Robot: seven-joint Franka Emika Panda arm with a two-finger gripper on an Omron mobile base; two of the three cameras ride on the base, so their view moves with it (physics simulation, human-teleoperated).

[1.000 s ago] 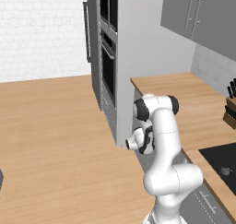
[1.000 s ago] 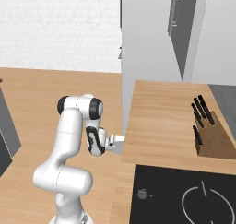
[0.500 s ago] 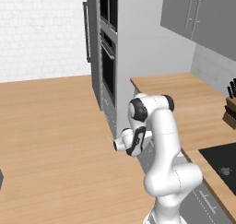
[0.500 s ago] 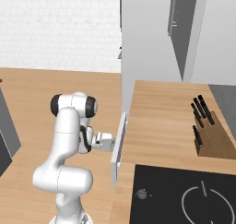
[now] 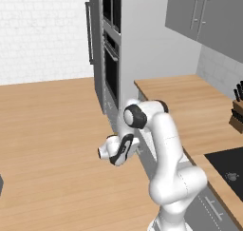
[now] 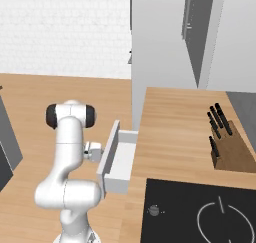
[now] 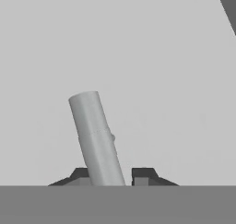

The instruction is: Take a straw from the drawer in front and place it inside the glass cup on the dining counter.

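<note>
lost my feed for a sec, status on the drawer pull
Tool shut on small metal bar handle. Wide shallow grey-white drawer pulled out from under the wood counter. Straw not visible. Nothing in the way.

Arm folded low, elbow high; hand (image 7: 109,174) level, fingers nearly closed.

The inside of the drawer (image 6: 120,159) is partly visible in the right base view. In the hand view the bar handle (image 7: 97,138) runs off behind the grey band, so its lower end is cut off. The gripper (image 7: 110,174) shows just its tips, probably squeezing the handle.
</note>
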